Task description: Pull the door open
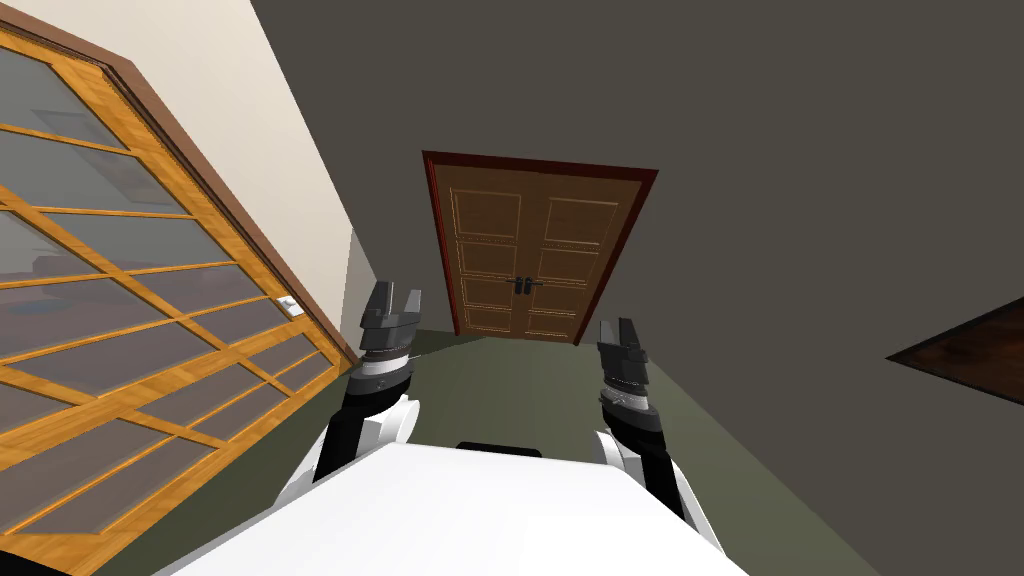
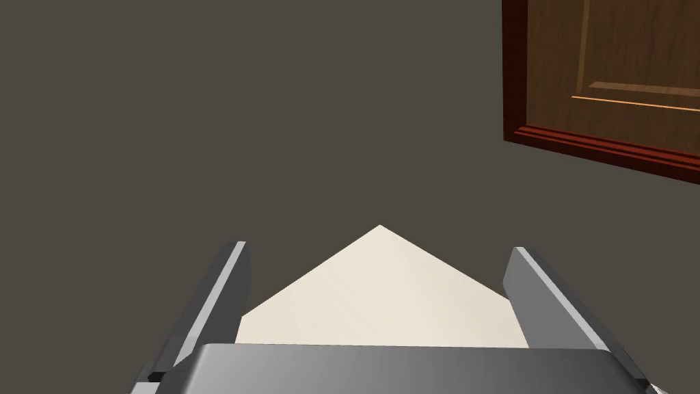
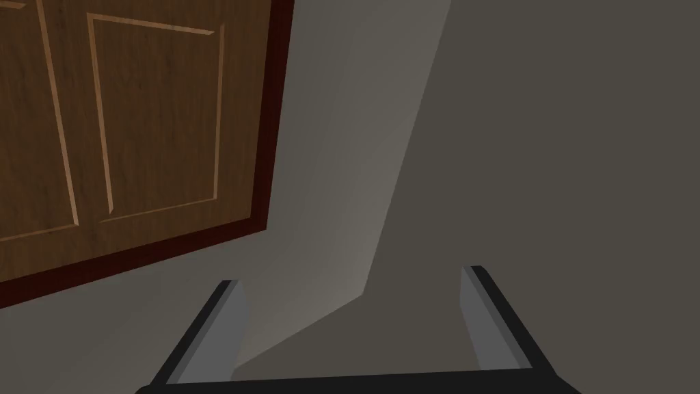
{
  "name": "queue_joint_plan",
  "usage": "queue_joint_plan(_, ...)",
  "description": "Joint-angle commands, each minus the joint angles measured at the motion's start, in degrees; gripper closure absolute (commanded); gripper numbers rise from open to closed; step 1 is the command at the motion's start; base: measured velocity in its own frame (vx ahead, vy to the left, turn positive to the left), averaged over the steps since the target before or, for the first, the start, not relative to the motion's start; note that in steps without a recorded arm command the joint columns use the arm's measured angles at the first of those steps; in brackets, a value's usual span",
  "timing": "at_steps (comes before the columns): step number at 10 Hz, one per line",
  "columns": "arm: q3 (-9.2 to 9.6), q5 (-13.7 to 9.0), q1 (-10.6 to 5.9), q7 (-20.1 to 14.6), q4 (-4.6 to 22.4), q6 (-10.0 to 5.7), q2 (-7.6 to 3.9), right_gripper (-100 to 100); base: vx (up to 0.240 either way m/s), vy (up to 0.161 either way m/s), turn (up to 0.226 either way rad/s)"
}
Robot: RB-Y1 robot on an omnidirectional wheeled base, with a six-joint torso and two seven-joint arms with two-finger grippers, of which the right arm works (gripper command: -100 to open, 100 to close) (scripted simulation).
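Hallway: dark grey walls (image 1: 800, 200); glazed wooden screen (image 1: 130, 300) on the left
Door: brown double door (image 1: 535, 250) closed at the far end; dark handles (image 1: 523, 284) at its centre seam
Arms: left end effector (image 1: 395, 298) and right end effector (image 1: 619, 332) both spread, empty; well apart from the door

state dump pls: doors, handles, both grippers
Double door: shut, both leaves in the frame.
Door handles: level, nothing gripping them.
Left gripper: open, empty, short of the double door.
Right gripper: open, empty, short of the double door.
Glazed door: looks shut.
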Motion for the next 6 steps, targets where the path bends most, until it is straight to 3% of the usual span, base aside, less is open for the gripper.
queue_joint_plan(1,-0.14,-0.2,-1.16,-0.2,2.0,0.06,-0.50,-100,0.031,-0.006,0.019)
queue_joint_plan(6,-0.53,-0.9,-4.43,-0.9,7.7,0.24,-1.76,-100,0.083,0.009,0.022)
